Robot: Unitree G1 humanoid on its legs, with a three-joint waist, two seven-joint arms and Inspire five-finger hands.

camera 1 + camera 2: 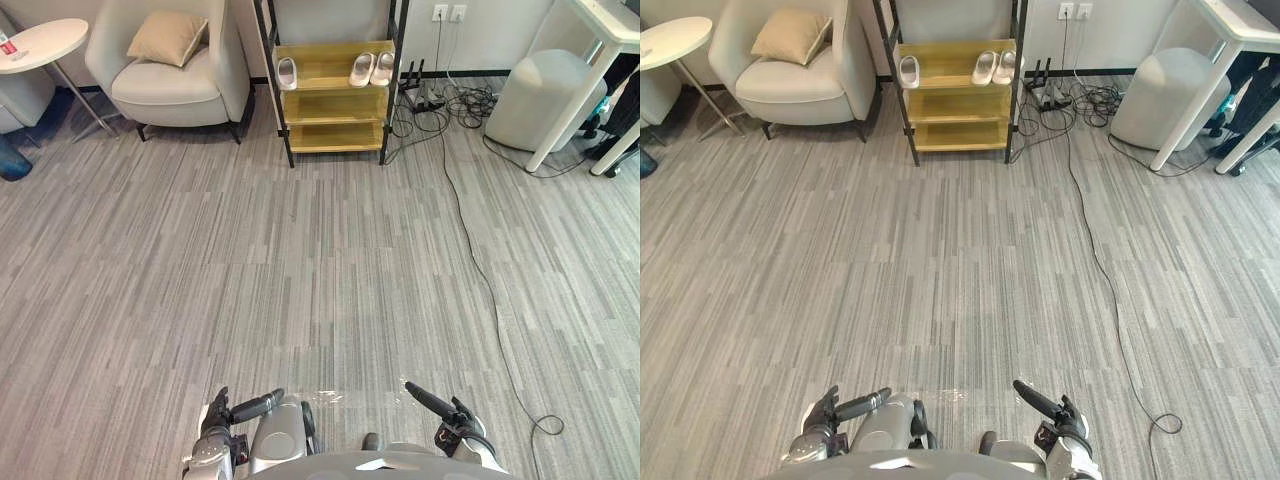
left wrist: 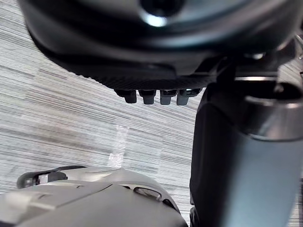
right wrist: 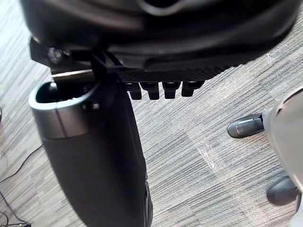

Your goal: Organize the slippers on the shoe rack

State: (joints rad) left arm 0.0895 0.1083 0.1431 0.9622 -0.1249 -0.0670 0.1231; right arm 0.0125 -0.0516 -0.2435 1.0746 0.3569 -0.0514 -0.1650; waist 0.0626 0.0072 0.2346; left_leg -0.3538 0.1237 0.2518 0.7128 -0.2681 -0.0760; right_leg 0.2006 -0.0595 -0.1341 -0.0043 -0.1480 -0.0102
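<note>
Slippers (image 1: 371, 68): three on the top visible shelf of the shoe rack (image 1: 330, 105), far ahead of both hands; a pair, one apart toward the left hand's side.
Left hand (image 1: 215, 425): fingers relaxed, empty.
Right hand (image 1: 455, 430): fingers relaxed, empty.

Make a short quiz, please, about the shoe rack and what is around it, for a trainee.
1. How many slippers are in view on the rack? A) two B) three C) five
2. True or false: they lie on the bottom shelf.
3. Fill in: the armchair stands at the rack's ___ side.
Key: 1 B; 2 false; 3 left.
</note>
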